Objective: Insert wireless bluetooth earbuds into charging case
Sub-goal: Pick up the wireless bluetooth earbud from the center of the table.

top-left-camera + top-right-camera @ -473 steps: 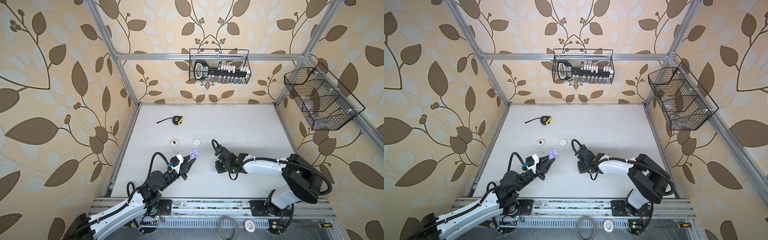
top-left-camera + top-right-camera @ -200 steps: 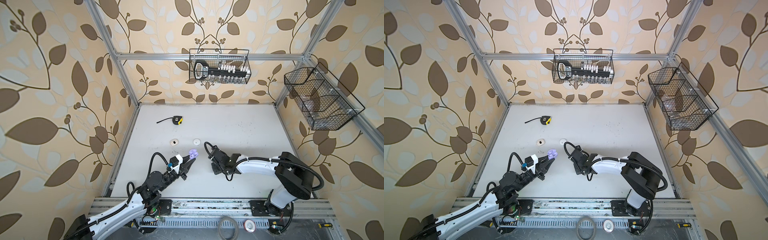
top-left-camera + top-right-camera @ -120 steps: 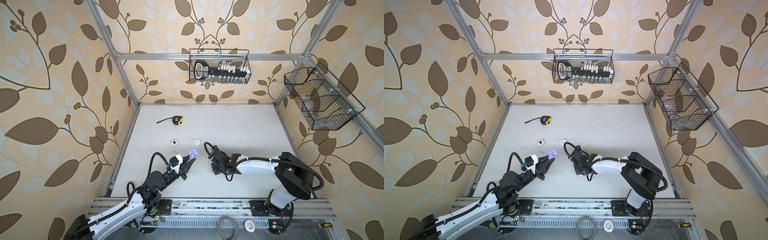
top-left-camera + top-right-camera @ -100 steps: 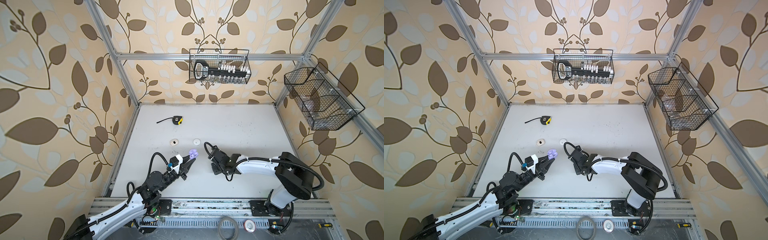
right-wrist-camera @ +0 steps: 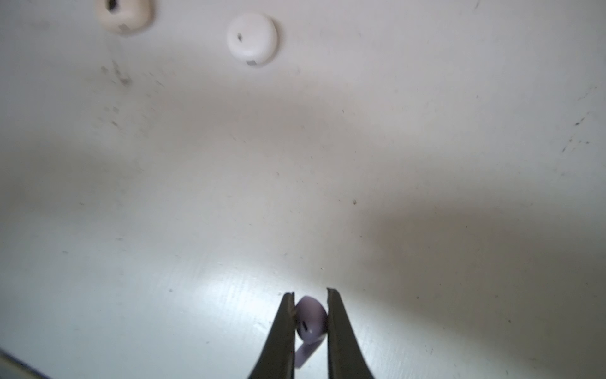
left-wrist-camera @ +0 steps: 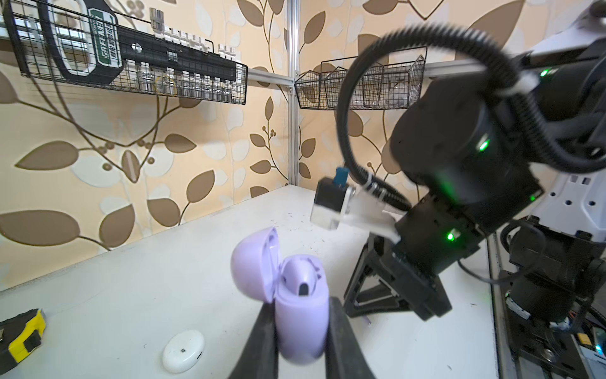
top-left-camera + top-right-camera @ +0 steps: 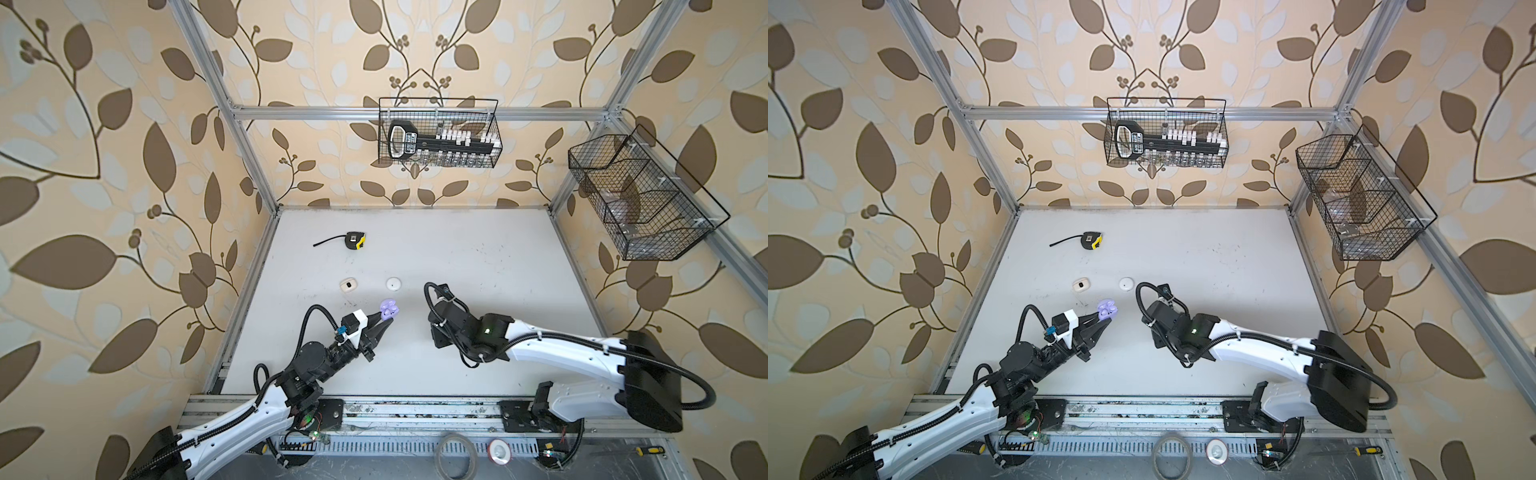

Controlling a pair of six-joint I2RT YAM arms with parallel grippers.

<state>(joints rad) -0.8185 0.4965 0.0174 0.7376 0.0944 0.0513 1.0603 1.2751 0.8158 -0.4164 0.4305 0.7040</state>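
My left gripper point(image 6: 301, 310) is shut on the lilac charging case point(image 6: 301, 315), holding it upright with its lid point(image 6: 254, 262) swung open. Both top views show that case point(image 7: 389, 309) point(image 7: 1106, 309) at the left gripper's tips, well above the table. A lilac earbud point(image 5: 311, 320) sits pinched between the fingers of my right gripper point(image 5: 311, 293), stem pointing back toward the wrist, low over the white table. The right gripper points down to the right of the case, and its wrist point(image 7: 451, 328) hides its fingers in the top views.
A cream case point(image 7: 348, 284) and a round white case point(image 7: 393, 284) lie closed on the table behind the grippers. A yellow tape measure point(image 7: 355, 241) lies further back left. Wire baskets hang on the back wall point(image 7: 438, 133) and the right wall point(image 7: 640, 199).
The right arm first shifted left toward the case, then its jaws closed on the lilac earbud. The left arm and the case have stayed still.
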